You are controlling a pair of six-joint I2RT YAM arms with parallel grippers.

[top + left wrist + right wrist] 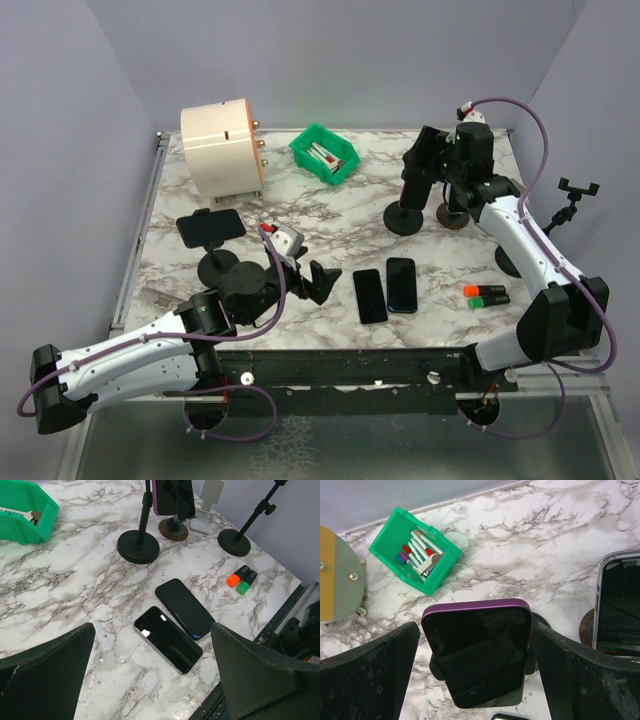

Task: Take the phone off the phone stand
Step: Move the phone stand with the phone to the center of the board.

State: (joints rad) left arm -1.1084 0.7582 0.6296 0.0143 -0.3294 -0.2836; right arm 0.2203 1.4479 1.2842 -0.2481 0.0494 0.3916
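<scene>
**Approach to the phone on its stand**

The right gripper (474, 630) is being held wide open, its fingers (370, 675) flanking the purple phone (476, 655), which is being carried by the phone stand (405, 220) at the table's (330, 215) far right. The left gripper (152, 630) is being held open, empty, over two loose phones (168, 639). The approach is judged under way; next, closing on the phone's edges and lifting clear are being called for.

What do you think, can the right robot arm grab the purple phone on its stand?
Probably yes: the right gripper is open, its fingers either side of the purple phone, nothing visibly blocking the way.
</scene>
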